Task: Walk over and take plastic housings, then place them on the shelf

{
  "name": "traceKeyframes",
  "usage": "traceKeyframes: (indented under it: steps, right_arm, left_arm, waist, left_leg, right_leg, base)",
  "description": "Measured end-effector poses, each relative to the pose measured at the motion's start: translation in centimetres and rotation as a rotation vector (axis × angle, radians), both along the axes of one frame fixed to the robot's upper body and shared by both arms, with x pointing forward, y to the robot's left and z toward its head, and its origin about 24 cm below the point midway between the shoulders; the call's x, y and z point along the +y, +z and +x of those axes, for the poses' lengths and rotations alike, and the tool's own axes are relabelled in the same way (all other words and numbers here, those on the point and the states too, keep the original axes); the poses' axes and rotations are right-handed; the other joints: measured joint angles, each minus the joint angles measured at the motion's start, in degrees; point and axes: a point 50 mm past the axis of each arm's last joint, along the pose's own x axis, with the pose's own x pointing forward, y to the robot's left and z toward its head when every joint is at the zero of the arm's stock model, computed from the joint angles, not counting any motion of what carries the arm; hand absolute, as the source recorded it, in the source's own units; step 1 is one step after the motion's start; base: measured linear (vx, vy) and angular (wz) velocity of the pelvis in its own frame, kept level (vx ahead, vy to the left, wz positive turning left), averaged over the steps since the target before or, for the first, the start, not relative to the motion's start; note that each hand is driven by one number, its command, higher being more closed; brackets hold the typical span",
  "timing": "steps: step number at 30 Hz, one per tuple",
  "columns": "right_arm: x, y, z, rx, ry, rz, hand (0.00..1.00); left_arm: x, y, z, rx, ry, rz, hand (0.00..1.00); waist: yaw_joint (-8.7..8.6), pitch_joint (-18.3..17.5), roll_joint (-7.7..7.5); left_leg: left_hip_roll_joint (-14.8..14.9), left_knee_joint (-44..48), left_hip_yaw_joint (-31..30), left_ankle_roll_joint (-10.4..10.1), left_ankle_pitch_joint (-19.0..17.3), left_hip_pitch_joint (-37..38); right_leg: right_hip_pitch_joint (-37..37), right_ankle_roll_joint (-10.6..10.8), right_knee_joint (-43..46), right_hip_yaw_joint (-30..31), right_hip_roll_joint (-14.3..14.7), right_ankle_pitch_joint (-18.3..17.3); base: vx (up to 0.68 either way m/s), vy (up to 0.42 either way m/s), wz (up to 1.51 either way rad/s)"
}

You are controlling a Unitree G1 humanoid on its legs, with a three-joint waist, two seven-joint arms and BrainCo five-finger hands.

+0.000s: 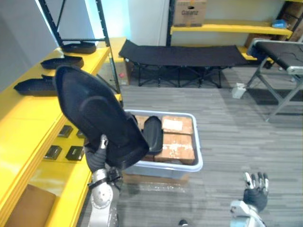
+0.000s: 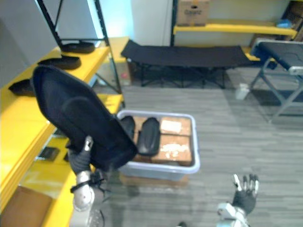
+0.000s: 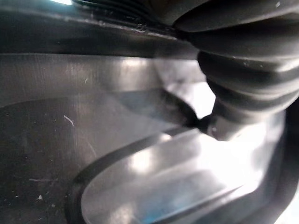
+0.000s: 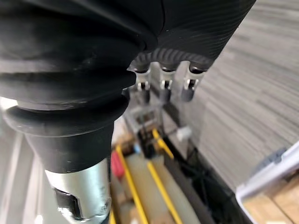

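Three plastic housings lie on the yellow shelf | two more housings sit in the grey bin with brown cartons | left robot hand clamped on one large black housing, held up beside the shelf | right robot hand fingers spread, holding nothing, low over the floor | cardboard box bears print

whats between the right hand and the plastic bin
Only bare grey floor lies between the right hand and the plastic bin, as the left eye view shows.
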Motion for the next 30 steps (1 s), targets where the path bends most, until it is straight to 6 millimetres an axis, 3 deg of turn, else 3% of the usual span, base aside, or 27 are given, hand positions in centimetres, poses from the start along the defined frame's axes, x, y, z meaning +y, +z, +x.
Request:
traceKeyframes:
  steps: [2, 4, 5, 7, 8, 14, 16, 18, 22, 26, 28, 29, 30]
  right_arm:
    - [0.7, 0.8, 1.6, -0.04, 0.066, -0.026, 0.0]
    - [1.8, 1.7, 3.6, -0.088, 0.158, -0.031, 0.0]
    - [3.2, 2.4, 5.3, -0.128, 0.239, -0.028, 0.0]
    - [4.4, 3.0, 6.5, -0.169, 0.307, -0.027, 0.0]
    - [5.6, 3.7, 7.7, -0.2, 0.376, -0.025, 0.0]
    - [10.3, 3.5, 10.1, -0.203, 0.634, 0.024, 0.0]
    - [12.5, 3.6, 10.0, -0.247, 0.756, 0.071, 0.0]
    - [13.2, 3.8, 10.0, -0.263, 0.796, 0.081, 0.0]
    - [12.9, 3.8, 10.0, -0.264, 0.8, 0.071, 0.0]
    - [12.6, 3.8, 10.0, -0.267, 0.834, 0.043, 0.0]
    - [12.6, 4.0, 9.9, -0.269, 0.852, 0.042, 0.0]
    - [12.4, 4.2, 9.7, -0.282, 0.86, 0.032, 0.0]
    - [12.2, 4.2, 9.5, -0.283, 0.859, 0.028, 0.0]
  left_arm:
    - [1.5, 1.2, -0.5, -0.047, 0.11, 0.009, 1.0]
    - [3.3, 2.3, -1.6, -0.088, 0.23, 0.017, 1.0]
    - [4.9, 2.9, -3.0, -0.104, 0.331, 0.045, 1.0]
    - [6.3, 3.4, -4.5, -0.109, 0.425, 0.082, 1.0]
    - [7.2, 3.7, -5.8, -0.111, 0.501, 0.097, 1.0]
    - [9.4, 2.9, -9.7, -0.027, 0.682, 0.128, 1.0]
    - [9.6, 2.9, -10.1, -0.031, 0.686, 0.123, 1.0]
    - [9.7, 2.9, -10.0, -0.045, 0.667, 0.103, 1.0]
    - [9.7, 2.7, -9.9, -0.042, 0.644, 0.091, 1.0]
    - [9.7, 1.7, -9.6, -0.008, 0.63, 0.066, 1.0]
    - [9.7, 1.8, -9.5, -0.012, 0.621, 0.069, 1.0]
    - [9.5, 1.6, -9.1, -0.013, 0.601, 0.062, 1.0]
    - [9.2, 1.5, -8.9, -0.013, 0.584, 0.058, 1.0]
  waist:
    - [0.62, 0.24, 0.03]
    - [2.36, 1.23, 0.28]
    - [4.28, 1.63, 0.57]
    - [5.92, 1.84, 0.51]
    - [7.8, 2.55, 0.58]
    - [13.15, 3.56, -0.59]
    - [13.91, 3.87, -1.72]
    - [14.28, 4.28, -2.41]
    - [14.18, 3.39, -3.85]
    - [13.92, 3.73, -3.34]
    - [13.35, 3.93, -3.19]
    - [12.21, 4.32, -3.14]
    - [11.97, 4.54, -2.59]
  left_leg:
    - [-0.37, -0.01, -2.93, 0.11, 0.08, -1.02]
    - [-0.85, -0.01, -5.7, 0.17, 0.22, -1.11]
    - [-1.25, 0.0, -7.72, 0.55, 0.59, -1.26]
    - [-1.78, 0.01, -10.43, 0.76, 1.06, -1.85]
    - [-2.19, 0.06, -12.95, 0.95, 1.54, -1.93]
    - [-3.89, 0.29, -19.79, 1.42, 2.16, -2.12]
    - [-4.23, 0.29, -21.72, 1.45, 2.07, -2.96]
    - [-4.25, 0.3, -23.06, 1.46, 2.07, -2.99]
    - [-4.04, 0.37, -23.51, 1.75, 2.3, -2.7]
    - [-4.22, 5.59, -22.65, 0.95, -0.44, -5.04]
    - [-3.07, 9.79, -15.34, 1.84, -4.62, -7.48]
    - [-1.3, 12.82, -9.72, 1.48, -4.98, -8.64]
    - [-0.8, 13.75, -8.7, 1.52, -4.9, -9.1]
  right_leg:
    - [0.77, 0.3, -0.2, -2.8, -0.42, -0.25]
    - [2.24, 0.65, -0.17, -5.54, -0.88, -0.72]
    - [3.33, 0.85, -0.19, -7.49, -1.22, -1.0]
    - [4.16, 1.11, -0.11, -10.08, -1.7, -1.36]
    - [5.46, 1.16, -0.05, -12.43, -1.96, -1.39]
    - [8.77, 1.09, 1.26, -17.17, -3.27, -1.43]
    - [8.74, 0.81, 2.56, -18.33, -3.66, -1.59]
    - [8.84, 0.64, 3.47, -18.29, -3.74, -1.72]
    - [8.87, -1.2, 4.94, -17.97, -3.73, -3.11]
    - [9.37, -1.53, 4.59, -17.98, -3.38, -3.87]
    - [10.36, -0.33, 3.33, -18.58, -3.68, -5.32]
    - [11.85, 0.2, 2.82, -20.33, -3.56, -5.56]
    - [12.12, 0.2, 3.06, -21.15, -3.5, -5.56]
  base:
    - [0.01, -0.001, 0.64]
    - [0.0, 0.017, 0.77]
    - [0.02, 0.023, 0.78]
    - [0.05, 0.023, 0.9]
    - [0.07, 0.028, 0.95]
    - [0.05, 0.047, 0.71]
    - [0.03, 0.038, 0.5]
    - [0.03, 0.012, 0.33]
    - [0.07, -0.014, 0.12]
    - [0.02, -0.031, -0.05]
    - [-0.05, -0.059, 0.14]
    - [-0.02, -0.07, 0.41]
    - [-0.02, -0.041, 0.55]
